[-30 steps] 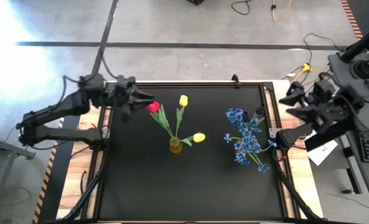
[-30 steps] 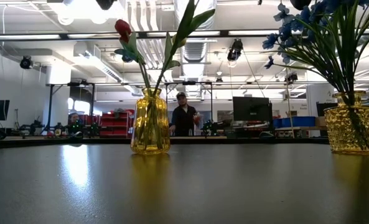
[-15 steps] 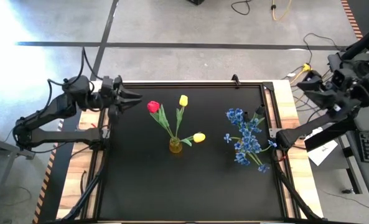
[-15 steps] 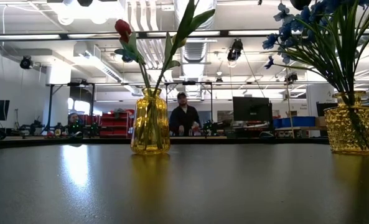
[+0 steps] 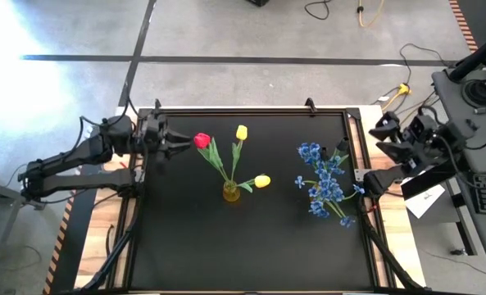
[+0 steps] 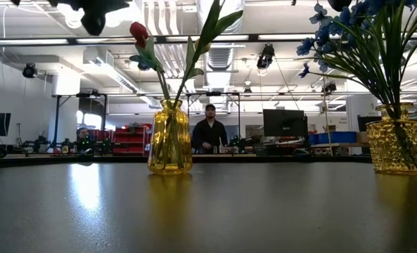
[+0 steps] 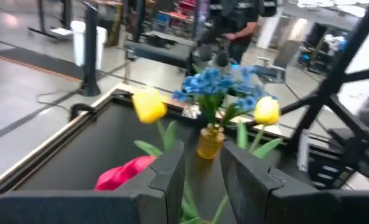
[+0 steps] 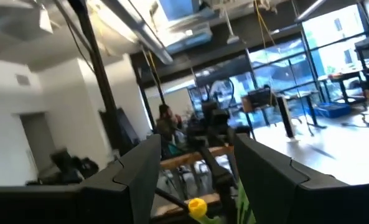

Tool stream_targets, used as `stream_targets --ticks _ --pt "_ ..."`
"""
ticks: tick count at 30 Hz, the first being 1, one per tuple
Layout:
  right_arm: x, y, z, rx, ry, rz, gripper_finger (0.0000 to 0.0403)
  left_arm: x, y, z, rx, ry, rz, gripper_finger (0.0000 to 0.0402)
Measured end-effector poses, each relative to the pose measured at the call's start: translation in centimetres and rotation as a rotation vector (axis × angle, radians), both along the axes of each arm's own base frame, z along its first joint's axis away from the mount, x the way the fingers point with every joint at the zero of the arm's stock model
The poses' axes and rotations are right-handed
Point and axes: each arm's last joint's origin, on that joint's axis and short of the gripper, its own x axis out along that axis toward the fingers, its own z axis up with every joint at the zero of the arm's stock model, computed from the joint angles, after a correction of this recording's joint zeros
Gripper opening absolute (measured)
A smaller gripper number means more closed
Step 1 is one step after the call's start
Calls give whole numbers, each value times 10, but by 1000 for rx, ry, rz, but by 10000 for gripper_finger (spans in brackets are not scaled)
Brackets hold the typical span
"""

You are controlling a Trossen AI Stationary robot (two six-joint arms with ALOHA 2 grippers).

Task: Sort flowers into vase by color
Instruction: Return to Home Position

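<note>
Jaws stand apart and empty on both arms. The left gripper [image 5: 177, 140] is near the red tulip [image 5: 202, 140]. The right gripper [image 5: 388, 137] is beyond the table [image 5: 251, 238].

The left gripper [image 5: 175, 141] has slid a little down the table's [image 5: 251, 246] left edge, away from the far-left corner. The right gripper [image 5: 383, 133] has swung back beside the right edge.

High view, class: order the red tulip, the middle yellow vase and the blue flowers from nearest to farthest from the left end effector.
1. Red tulip, close by the left end effector.
2. Middle yellow vase, table centre.
3. Blue flowers, right side.
</note>
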Motion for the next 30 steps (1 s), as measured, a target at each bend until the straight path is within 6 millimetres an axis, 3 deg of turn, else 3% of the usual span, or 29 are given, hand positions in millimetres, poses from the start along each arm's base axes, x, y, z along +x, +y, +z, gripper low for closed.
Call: stream_targets --ticks 9,13,17,24,30 --pt "-1 1 -60 22 -131 36 196 -15 -3 -46 55 -119 56 91" --pt "12 7 -83 -33 -121 50 196 -17 -2 -77 10 -31 125 91" --pt "23 12 -95 -60 -114 66 196 -15 0 -103 -112 0 166 91" --pt "21 15 -96 -75 -313 166 196 -11 -3 -117 118 -167 44 91" --pt "26 22 -107 -129 -285 324 196 -15 -5 -149 176 -276 42 91"
